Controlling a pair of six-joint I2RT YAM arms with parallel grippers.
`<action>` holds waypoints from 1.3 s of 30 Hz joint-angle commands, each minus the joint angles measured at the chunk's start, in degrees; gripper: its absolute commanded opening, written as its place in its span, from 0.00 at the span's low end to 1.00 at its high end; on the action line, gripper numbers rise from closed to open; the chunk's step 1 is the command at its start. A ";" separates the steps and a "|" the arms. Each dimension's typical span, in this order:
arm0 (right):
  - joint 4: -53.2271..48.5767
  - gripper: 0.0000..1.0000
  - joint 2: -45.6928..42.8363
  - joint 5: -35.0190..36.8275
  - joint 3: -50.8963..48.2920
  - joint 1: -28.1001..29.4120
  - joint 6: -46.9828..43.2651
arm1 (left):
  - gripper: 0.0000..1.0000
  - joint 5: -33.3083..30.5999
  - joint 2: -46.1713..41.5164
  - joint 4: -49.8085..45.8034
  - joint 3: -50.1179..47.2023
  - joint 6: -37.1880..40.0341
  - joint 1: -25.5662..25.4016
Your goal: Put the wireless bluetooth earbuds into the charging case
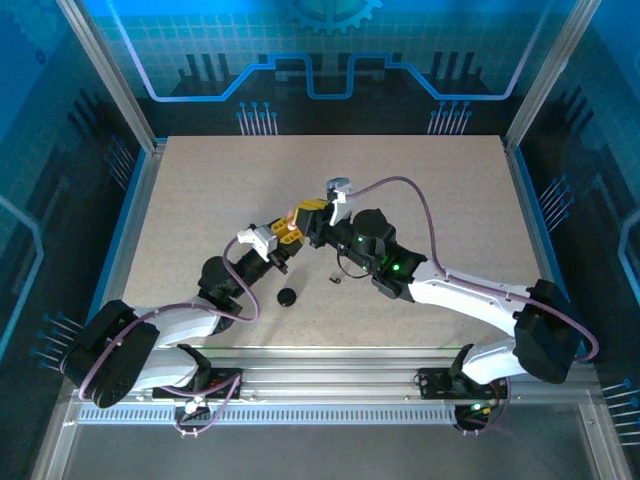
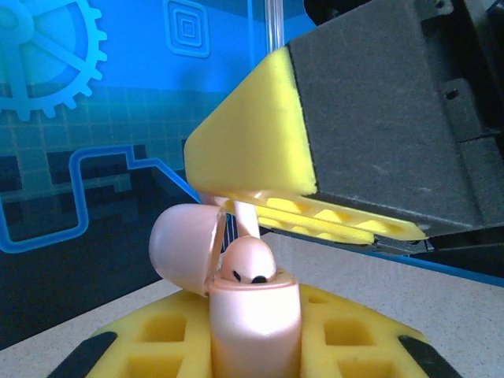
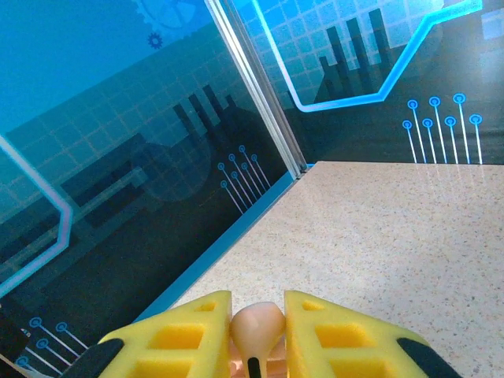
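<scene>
- Nearest the bases, at 6 o'clock from where the arms meet, leave alone the round black case [image 1: 288,297] lying on the counter [image 1: 420,180], and the tiny dark piece [image 1: 335,278] at its 2 o'clock, too small to name for sure.
- Further out, at mid-counter, find the left hand [image 2: 256,342] clamped tight on the pink case [image 2: 253,315], held upright, lid [image 2: 183,246] swung open toward 9 o'clock in the left wrist view.
- Note the rounded pink dome [image 2: 248,261] with dark marks in the case mouth; cannot tell whether already seated or part of the piece being brought.
- Just beyond, at 1 o'clock of the case, see the right hand [image 3: 257,307] pinched almost closed on a pale pink earbud [image 3: 256,324], bulb showing between the yellow pads [image 3: 189,335].
- Treat as feather-light, hard, glossy and probably slippery; likely to squirt sideways under a hard squeeze on the curve.
- Hold by the flanks, gently, leaving free the end that enters the socket.
- Grip the case low on its body, clear of hinge and lid, both probably thin and easily strained.
</scene>
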 commanded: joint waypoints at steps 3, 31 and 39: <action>2.80 0.22 1.05 -1.11 1.28 0.24 1.23 | 0.12 -0.93 -1.80 2.49 0.85 -1.58 -0.45; 2.24 0.22 1.08 -1.33 -1.84 1.23 4.77 | 0.12 -2.38 -3.17 2.47 0.98 -1.54 -0.53; 2.01 0.23 1.15 -1.64 0.22 0.70 3.39 | 0.12 -0.56 -2.57 2.40 0.45 -0.88 -0.50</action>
